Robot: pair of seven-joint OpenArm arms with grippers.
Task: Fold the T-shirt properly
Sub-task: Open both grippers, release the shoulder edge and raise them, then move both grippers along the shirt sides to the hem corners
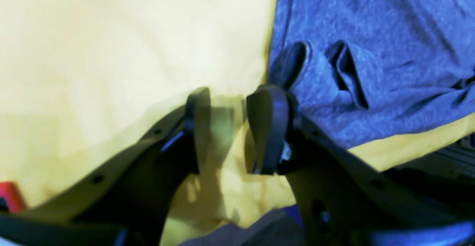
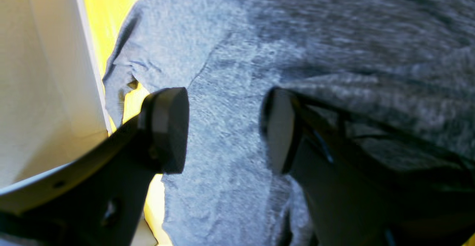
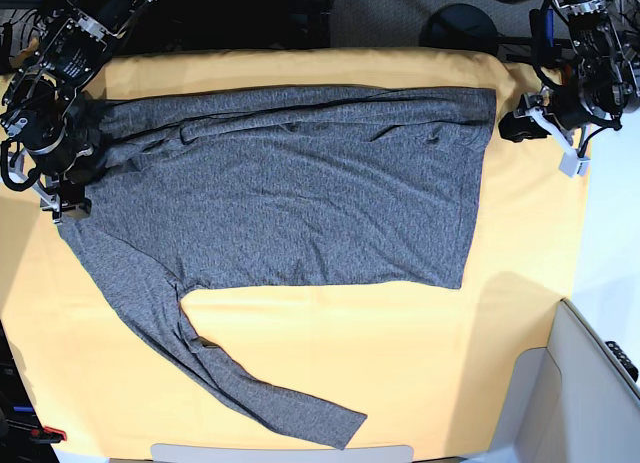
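Black arms, exposed cables; each tool (image 2: 222,131) black, two flat-padded fingers (image 1: 269,127), small screw holes.

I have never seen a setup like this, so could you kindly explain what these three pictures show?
It is a robot with two arms. The base view looks down on a table under a yellow-orange cloth, where a dark grey long-sleeved T-shirt lies spread out. The other two pictures come from cameras on the wrists. The left gripper is open beside the shirt's edge, with only cloth between its jaws. The right gripper is open over the fabric near the shoulder. Neither holds anything.
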